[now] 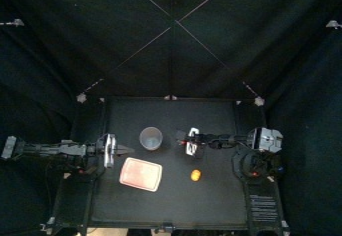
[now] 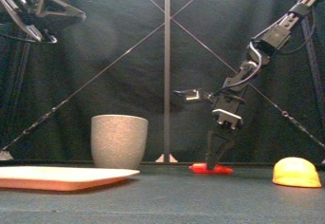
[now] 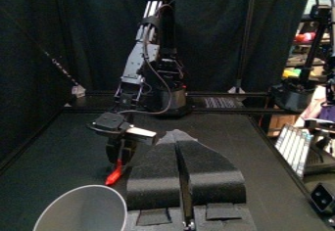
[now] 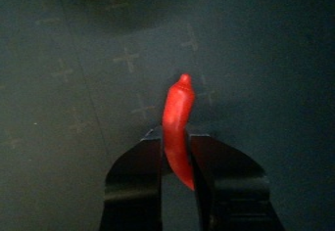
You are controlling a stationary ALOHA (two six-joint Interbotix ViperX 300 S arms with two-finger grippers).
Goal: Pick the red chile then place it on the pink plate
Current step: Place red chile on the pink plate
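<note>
where the tabletop (image 1: 214, 195) lies nearest the front edge, a flat pink plate (image 2: 64, 177) rests at the left with nothing on it, and a rounded yellow toy (image 2: 297, 172) sits well apart at the right. farther back, a tall grey speckled cup (image 2: 120, 140) stands upright behind the plate. to the right of the cup, the red chile (image 4: 179, 127) lies on the tabletop, between the cup and the yellow toy and away from the plate. the right tool (image 4: 179, 142) reaches down onto it, pinching the narrower end of the chile between its jaws, with the thick stem end sticking out beyond them. at the left side, the left tool (image 3: 183, 137) rests with its jaws pressed together, holding nothing, pointing toward the cup.
</note>
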